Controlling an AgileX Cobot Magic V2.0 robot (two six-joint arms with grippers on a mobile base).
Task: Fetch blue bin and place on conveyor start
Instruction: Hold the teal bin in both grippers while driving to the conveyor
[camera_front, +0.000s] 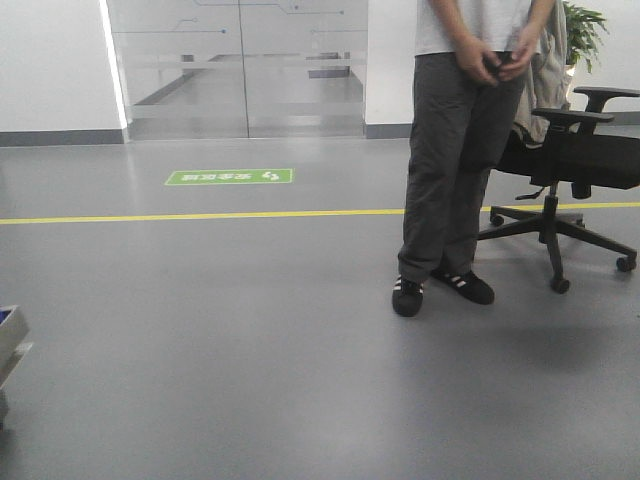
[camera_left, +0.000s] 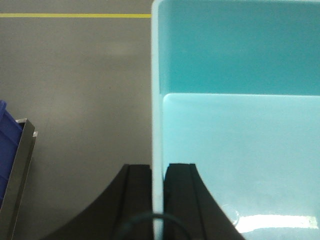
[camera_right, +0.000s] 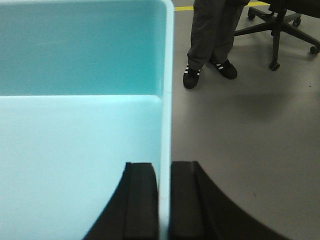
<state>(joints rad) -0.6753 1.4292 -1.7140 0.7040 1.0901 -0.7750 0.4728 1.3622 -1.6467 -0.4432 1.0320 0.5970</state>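
Floor (camera_front: 250, 340) ahead open left & centre. Person (camera_front: 455, 150) stands front-right, office chair (camera_front: 575, 165) just beside, blocking that side. Far left, low: dark blue crate (camera_left: 6, 145) by steel frame (camera_left: 22, 165); bare floor gap btwn it & blue bin (camera_left: 240, 150).

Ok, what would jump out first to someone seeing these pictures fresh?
The pale turquoise bin fills both wrist views, its opposite walls pinched by the left end effector and the right end effector. In the front view, a person stands beside a black chair, on the near side of a yellow line.
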